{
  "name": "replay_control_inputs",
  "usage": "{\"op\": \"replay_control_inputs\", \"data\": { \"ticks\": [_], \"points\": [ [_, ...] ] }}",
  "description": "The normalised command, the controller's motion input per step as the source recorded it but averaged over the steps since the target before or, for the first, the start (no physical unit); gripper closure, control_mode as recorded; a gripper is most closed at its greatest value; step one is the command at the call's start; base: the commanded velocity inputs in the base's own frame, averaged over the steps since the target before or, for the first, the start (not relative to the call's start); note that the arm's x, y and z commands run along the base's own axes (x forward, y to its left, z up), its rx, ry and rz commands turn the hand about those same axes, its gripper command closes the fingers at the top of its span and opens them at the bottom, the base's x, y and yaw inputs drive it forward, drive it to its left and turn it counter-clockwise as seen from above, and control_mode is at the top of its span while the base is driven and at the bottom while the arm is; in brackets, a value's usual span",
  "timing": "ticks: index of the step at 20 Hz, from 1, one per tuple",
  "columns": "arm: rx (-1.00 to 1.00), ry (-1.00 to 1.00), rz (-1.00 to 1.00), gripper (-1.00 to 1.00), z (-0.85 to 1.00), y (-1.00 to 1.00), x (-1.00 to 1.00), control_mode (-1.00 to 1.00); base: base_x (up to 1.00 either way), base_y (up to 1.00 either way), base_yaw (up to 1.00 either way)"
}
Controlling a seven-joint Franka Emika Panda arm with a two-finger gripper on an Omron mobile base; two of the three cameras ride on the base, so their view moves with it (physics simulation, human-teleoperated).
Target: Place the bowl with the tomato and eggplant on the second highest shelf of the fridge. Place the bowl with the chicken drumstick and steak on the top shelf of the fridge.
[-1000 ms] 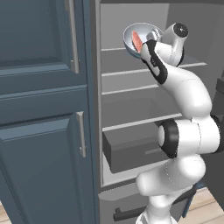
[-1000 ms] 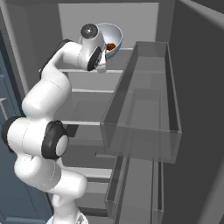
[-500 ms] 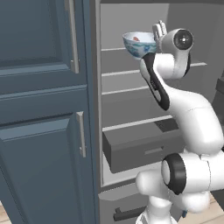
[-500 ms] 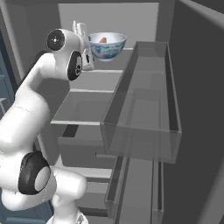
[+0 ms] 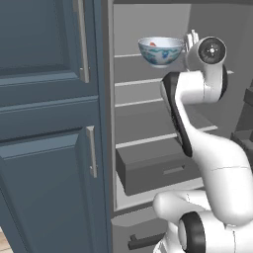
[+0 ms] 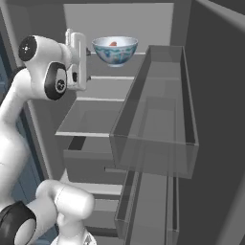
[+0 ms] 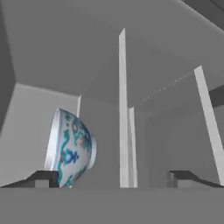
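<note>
And the pincer (image 6: 85, 49) has just sprung wide apart and let go, leaving the patterned bowl (image 6: 115, 50) with the steak (image 6: 113, 43) upright on the fridge's top shelf (image 6: 139, 58), so that placement looks done!

We can read no text, label, brand, number or sign anywhere in these views. The bowl (image 5: 160, 50) carries only a painted blue-green floral pattern with small red touches, and no lettering. The fridge walls, its shelves and the blue cabinet doors (image 5: 49, 123) beside it are plain, with nothing written on them that we can make out.
</note>
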Motion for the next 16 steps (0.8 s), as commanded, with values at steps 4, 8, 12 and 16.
{"op": "replay_control_inputs", "data": {
  "ticks": [4, 8, 12, 16],
  "points": [
    [0.03, 0.47, -0.02, -1.0, -0.45, 0.01, -1.0, -1.0, 0.0, 0.0, 0.0],
    [0.0, 0.45, 0.0, -1.0, -0.98, 0.0, -1.0, -1.0, 0.0, 0.0, 0.0],
    [-0.01, 0.29, 0.0, -1.0, -1.0, -0.01, -0.49, -1.0, 0.0, 0.0, 0.0],
    [-0.06, -0.03, 0.02, -1.0, -0.43, 0.0, -0.13, -1.0, 0.0, 0.0, 0.0]
  ]
}}
